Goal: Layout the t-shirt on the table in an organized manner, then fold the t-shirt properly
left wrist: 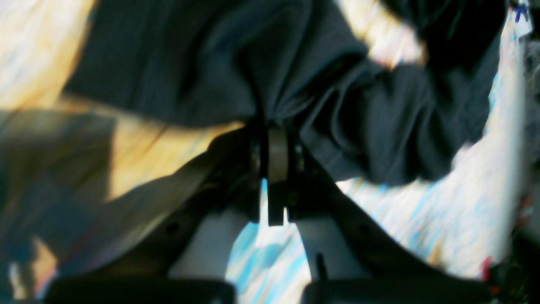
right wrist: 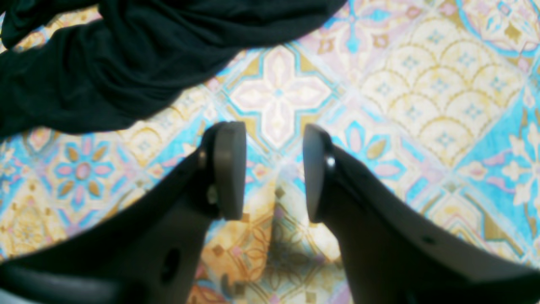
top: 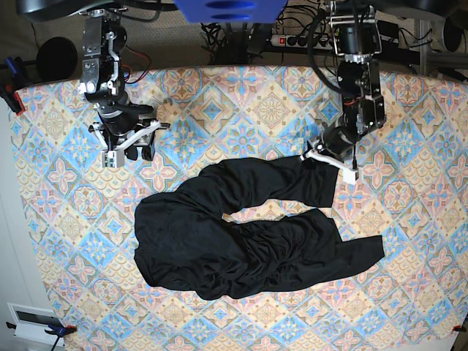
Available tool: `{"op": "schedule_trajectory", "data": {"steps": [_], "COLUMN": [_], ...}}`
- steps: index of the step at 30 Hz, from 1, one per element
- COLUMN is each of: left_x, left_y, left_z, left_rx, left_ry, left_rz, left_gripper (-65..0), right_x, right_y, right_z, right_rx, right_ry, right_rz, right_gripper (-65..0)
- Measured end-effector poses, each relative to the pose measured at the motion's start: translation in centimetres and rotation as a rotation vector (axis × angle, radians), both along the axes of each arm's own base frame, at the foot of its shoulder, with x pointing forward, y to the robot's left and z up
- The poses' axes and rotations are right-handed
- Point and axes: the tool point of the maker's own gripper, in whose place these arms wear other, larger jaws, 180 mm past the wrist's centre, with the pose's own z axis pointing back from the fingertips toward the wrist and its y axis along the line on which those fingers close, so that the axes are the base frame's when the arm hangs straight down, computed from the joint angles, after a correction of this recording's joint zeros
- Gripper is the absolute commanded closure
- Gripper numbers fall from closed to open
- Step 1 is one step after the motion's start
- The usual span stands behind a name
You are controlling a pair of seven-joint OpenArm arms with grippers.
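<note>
The black t-shirt (top: 219,248) lies crumpled in a horseshoe shape in the middle of the patterned table (top: 409,292). My left gripper (top: 316,156) is at the shirt's upper right end. In the left wrist view that gripper (left wrist: 276,131) is shut on a bunched fold of the t-shirt (left wrist: 202,63), and the fabric gathers into pleats at the pinch. My right gripper (top: 135,151) hovers over bare table at the back left, apart from the shirt. In the right wrist view it (right wrist: 274,131) stands open with nothing between its pads, and the t-shirt (right wrist: 105,63) lies ahead to the upper left.
Cables and a power strip (top: 292,40) run behind the table's far edge. A red clamp (top: 13,99) grips the left edge. A small white device (top: 33,319) sits off the table's front left corner.
</note>
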Motion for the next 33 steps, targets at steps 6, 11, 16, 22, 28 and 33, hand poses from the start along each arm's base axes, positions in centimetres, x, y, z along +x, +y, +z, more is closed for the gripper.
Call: {"op": "schedule_trajectory", "data": {"steps": [6, 11, 16, 22, 28, 33], "left_x": [-3.8, -6.8, -9.6, -13.1, -14.2, -14.0], "left_y": [4.8, 8.8, 13.5, 18.7, 18.7, 19.0], "left_z": [1.8, 3.0, 3.9, 4.8, 3.9, 4.0], "left_rx": [0.148, 0.208, 0.292, 0.367, 0.373, 0.378], "left_ry": [0.000, -0.012, -0.003, 0.040, 0.073, 0.067], "left_rz": [0.013, 0.066, 0.119, 0.243, 0.196, 0.201], "left_gripper": [0.0, 0.0, 0.0, 0.0, 0.0, 0.0], "right_x": [1.7, 4.1, 7.0, 11.2, 11.9, 13.5], "right_y": [-2.3, -2.6, -1.7, 0.4, -0.1, 0.6], "right_z": [-1.3, -2.0, -2.3, -0.2, -3.5, -2.9], "right_rx": [-0.042, -0.027, 0.021, 0.111, 0.090, 0.078], "right_ry": [0.028, 0.036, 0.042, -0.019, 0.096, 0.080], "right_rz": [-0.020, -0.036, -0.020, 0.010, 0.002, 0.025], "right_gripper": [-22.1, -22.1, -22.2, -22.2, -24.4, -27.5]}}
